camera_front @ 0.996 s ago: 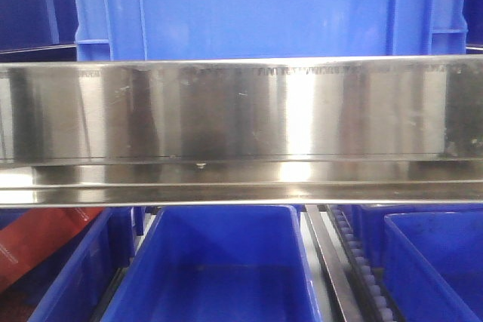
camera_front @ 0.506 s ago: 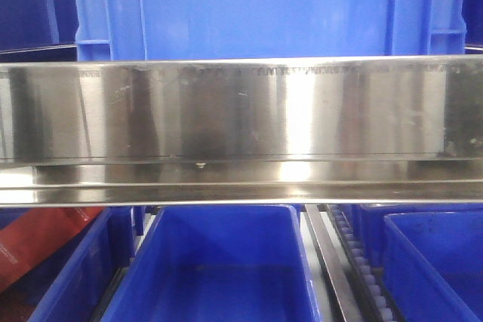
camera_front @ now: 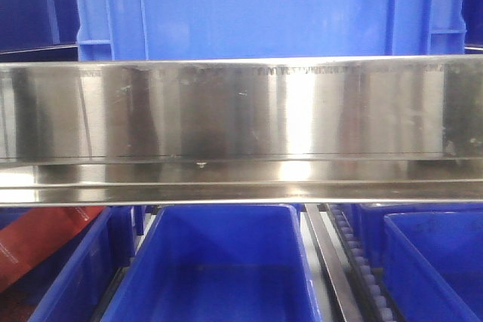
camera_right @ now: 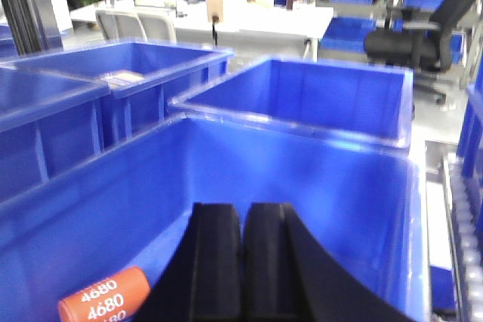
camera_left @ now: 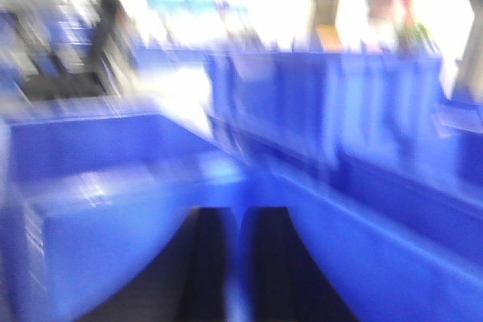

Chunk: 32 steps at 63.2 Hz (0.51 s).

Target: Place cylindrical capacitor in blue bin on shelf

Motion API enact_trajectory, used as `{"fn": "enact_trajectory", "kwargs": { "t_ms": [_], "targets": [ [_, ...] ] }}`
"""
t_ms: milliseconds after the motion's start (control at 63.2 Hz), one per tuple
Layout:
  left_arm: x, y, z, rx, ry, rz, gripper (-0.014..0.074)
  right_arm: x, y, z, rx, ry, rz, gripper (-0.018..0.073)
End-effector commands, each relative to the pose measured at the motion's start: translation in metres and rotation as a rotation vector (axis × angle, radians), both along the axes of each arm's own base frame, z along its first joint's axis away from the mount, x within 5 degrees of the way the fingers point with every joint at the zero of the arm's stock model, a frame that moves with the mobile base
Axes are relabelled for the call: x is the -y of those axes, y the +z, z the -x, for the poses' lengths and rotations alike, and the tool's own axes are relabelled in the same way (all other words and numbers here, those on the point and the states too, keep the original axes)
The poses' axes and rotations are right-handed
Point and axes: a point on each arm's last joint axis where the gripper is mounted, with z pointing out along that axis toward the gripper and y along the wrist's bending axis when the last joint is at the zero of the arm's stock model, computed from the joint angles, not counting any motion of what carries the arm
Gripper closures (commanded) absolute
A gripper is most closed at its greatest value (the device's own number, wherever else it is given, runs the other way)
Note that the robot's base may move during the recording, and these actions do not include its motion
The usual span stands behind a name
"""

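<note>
The capacitor (camera_right: 104, 299), an orange cylinder marked 4680, is seen lying on its side on the floor of a blue bin (camera_right: 339, 179), just left of the right gripper (camera_right: 243, 220), whose jaws are pressed together with nothing between them. Roller tracks (camera_right: 462, 216) are seen beside that bin, so it is judged to sit on the shelf (camera_front: 241, 111), and the placing is judged already made. A clean withdrawal is what is called for. The gripper is best lifted straight up, clear of the bin walls and of the cylinder, which would roll if nudged. The left gripper (camera_left: 238, 220) is too blurred for its state to be told.
</note>
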Motion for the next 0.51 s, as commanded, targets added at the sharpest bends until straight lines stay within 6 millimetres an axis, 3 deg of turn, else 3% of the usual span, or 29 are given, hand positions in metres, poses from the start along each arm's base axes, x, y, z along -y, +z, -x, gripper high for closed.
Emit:
{"fn": "enact_trajectory", "kwargs": {
  "t_ms": [0,95,221,490],
  "targets": [
    [-0.007,0.01,0.013,0.01,-0.011,0.008,0.0707,0.006,0.009,0.011,0.009,0.0,0.015,0.0727],
    [-0.015,0.008,0.026,0.01,-0.007,0.008,0.0707,0.015,0.007,0.024,-0.01,-0.007,0.027,0.0727],
    [-0.029,-0.01,0.051,0.002,0.018,0.007,0.0707,0.029,-0.002,0.047,0.035,-0.028,0.053,0.072],
    [-0.063,-0.075,0.116,-0.053,0.056,0.001,0.0707,0.053,-0.053,0.099,0.074,-0.04,0.063,0.0721]
  ]
}}
